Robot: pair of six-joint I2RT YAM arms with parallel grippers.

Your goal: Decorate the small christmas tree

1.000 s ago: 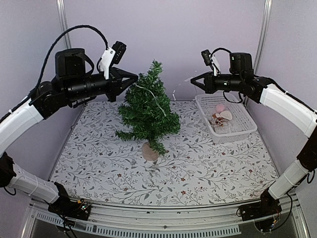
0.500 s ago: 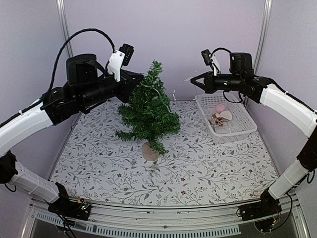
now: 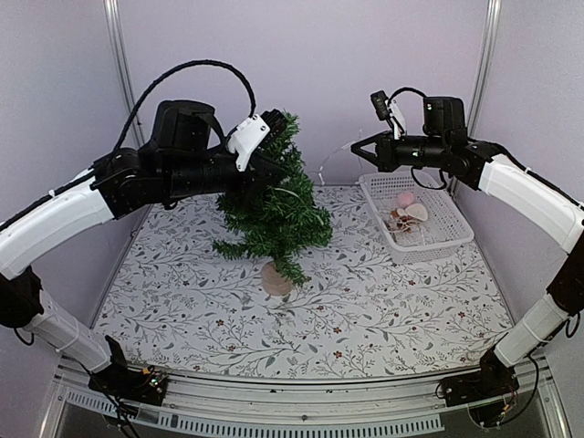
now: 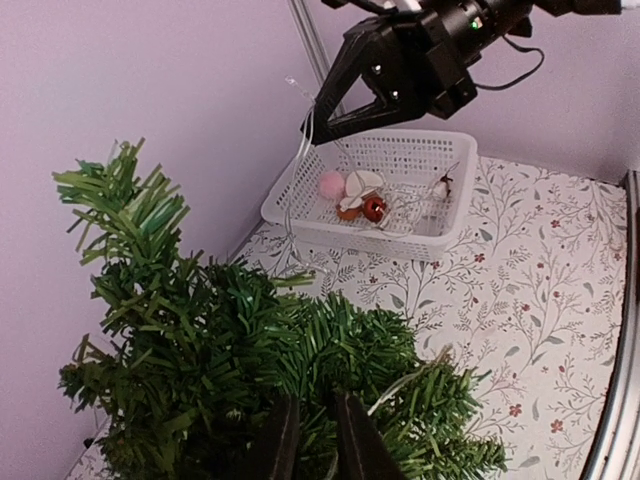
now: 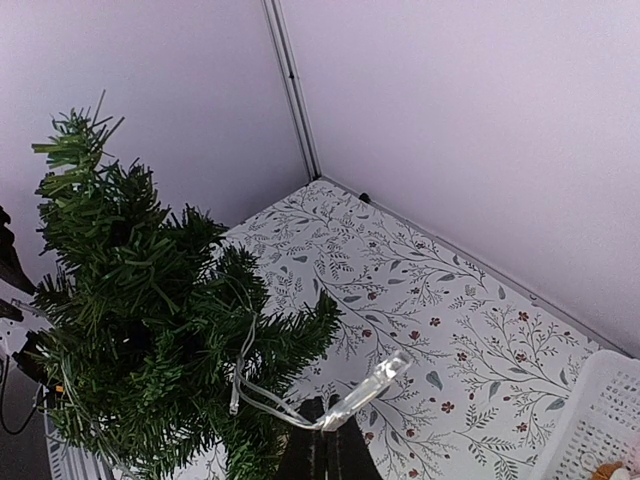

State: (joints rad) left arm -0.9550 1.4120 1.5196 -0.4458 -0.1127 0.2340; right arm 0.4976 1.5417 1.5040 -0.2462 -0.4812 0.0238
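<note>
Your right tool (image 3: 358, 149) is pinched shut on the clear light string (image 5: 365, 390), holding it up over the basket (image 3: 447, 242) near the table's (image 3: 365, 310) far right corner, likely so the strand stays draped across the small christmas tree (image 3: 274, 205), which stands mid-table toward the far edge. Your left tool (image 4: 312, 445) sits in the upper branches with its jaws slightly parted, probably seating the strand. A second ago it hung closed to the left of the tree. The right arm has not moved.

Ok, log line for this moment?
left end effector slightly open in small christmas tree | right end effector shut on light string
</note>
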